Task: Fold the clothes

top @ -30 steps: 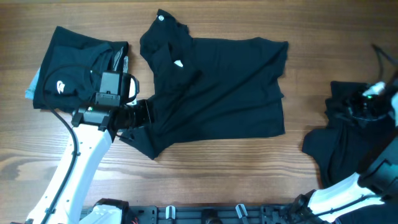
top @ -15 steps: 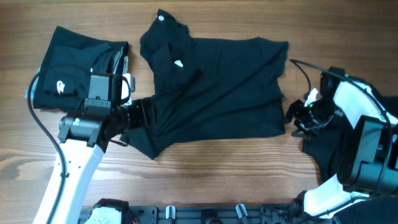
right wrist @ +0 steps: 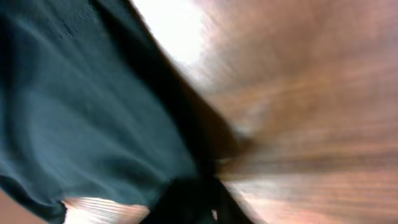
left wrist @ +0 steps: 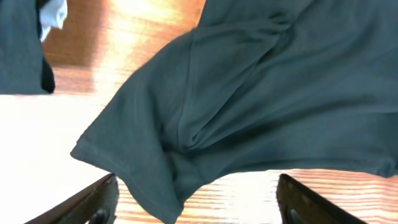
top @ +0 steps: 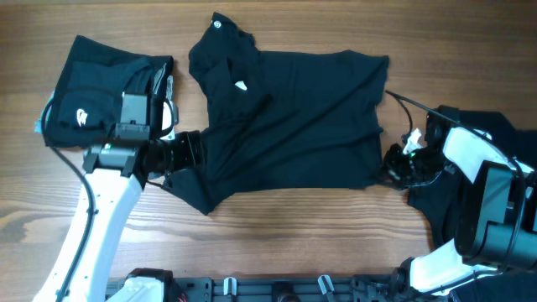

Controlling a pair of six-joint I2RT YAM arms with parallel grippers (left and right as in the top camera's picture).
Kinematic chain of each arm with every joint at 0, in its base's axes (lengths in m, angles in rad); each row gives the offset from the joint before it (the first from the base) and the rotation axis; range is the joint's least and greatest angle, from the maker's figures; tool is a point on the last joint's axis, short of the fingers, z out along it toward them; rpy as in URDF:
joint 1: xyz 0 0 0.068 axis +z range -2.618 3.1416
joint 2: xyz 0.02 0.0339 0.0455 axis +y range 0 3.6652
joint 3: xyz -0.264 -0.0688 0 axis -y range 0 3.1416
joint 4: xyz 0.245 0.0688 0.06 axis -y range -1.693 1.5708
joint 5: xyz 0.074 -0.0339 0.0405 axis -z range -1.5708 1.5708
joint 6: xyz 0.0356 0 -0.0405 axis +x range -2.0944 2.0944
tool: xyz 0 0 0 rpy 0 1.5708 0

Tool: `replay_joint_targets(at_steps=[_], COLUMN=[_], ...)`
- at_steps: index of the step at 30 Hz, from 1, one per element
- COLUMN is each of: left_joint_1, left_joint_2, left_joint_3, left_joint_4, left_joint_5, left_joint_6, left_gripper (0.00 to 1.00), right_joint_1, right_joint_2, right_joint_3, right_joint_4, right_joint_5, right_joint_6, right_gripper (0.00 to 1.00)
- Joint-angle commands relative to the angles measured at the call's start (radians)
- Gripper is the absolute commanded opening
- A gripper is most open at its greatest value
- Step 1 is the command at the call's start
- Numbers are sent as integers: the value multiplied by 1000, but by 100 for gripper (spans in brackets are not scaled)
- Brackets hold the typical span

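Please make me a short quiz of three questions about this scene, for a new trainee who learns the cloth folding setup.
1. True or false: the left gripper is shut.
2. Multiple choice: where on the table does the folded garment lie? A) to the left of the spread shirt; B) to its right; C) on top of it.
3. Short answer: how many black garments show in the overhead view?

Key
1. False: its jaws stand open at the sleeve of the spread shirt.
2. A.
3. Three: the folded garment, the spread shirt and a crumpled garment at the right.
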Motion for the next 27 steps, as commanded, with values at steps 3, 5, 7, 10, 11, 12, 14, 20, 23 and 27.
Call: replay_joint_targets(at_steps=[3, 5, 7, 10, 11, 12, 14, 20, 23, 27], left_joint_1=[6, 6, 6, 6, 6, 6, 6, 5, 5, 6], left_joint_2=[35, 35, 36, 39, 39, 40, 40, 40, 40, 41], left_joint_3=[17, 17, 17, -5, -23, -48, -114, -298, -385, -481], left_joint_4=[-42, -64, -89, -125, -126, -121, -101, -18, 92, 261], left_joint_5=[24, 72, 106, 105, 105, 106, 106, 114, 125, 114], left_joint_6=[-5, -5, -11, -81, -109, -140, -204, -349, -383, -469], left_gripper=[80, 80, 80, 80, 80, 80, 79, 76, 75, 76], right_joint_1=[-7, -10, -10, -10, -10, -10, -10, -10, -10, -10], right_joint_2=[17, 8, -2, -16, -17, -18, -17, -17, -17, -17], right_joint_3=[43, 77, 99, 110, 110, 110, 110, 110, 110, 110], right_joint_4=[-117, -159, -174, -172, -171, -171, -169, -164, -161, -161], right_joint_5=[216, 259, 266, 266, 266, 266, 258, 250, 246, 247], right_joint_6=[59, 65, 64, 64, 63, 58, 38, 30, 30, 30], right_gripper=[4, 4, 6, 7, 8, 8, 8, 9, 9, 9])
